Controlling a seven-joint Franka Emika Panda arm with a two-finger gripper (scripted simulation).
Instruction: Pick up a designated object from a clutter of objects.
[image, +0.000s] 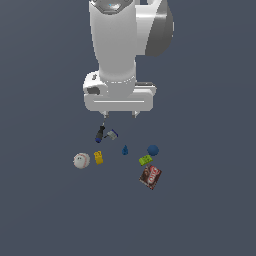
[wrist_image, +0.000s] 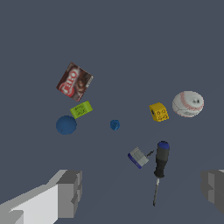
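ball (image: 153, 149) lies apart from hand (image: 120, 114)

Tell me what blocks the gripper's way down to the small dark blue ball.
Nothing visible blocks it. The open gripper hangs above the clutter, and the small dark blue ball lies uncovered toward the exterior view's right. Only the green toy brick sits close beside it and could crowd a finger.

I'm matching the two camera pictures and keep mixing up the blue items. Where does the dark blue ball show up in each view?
Exterior view: the dark blue ball lies toward the exterior view's right, beyond the green brick.
Wrist view: the dark blue ball sits just beside the green brick, away from the baseball.
Shared landmark: the green brick, lying between the ball and the dark red packet in both views.
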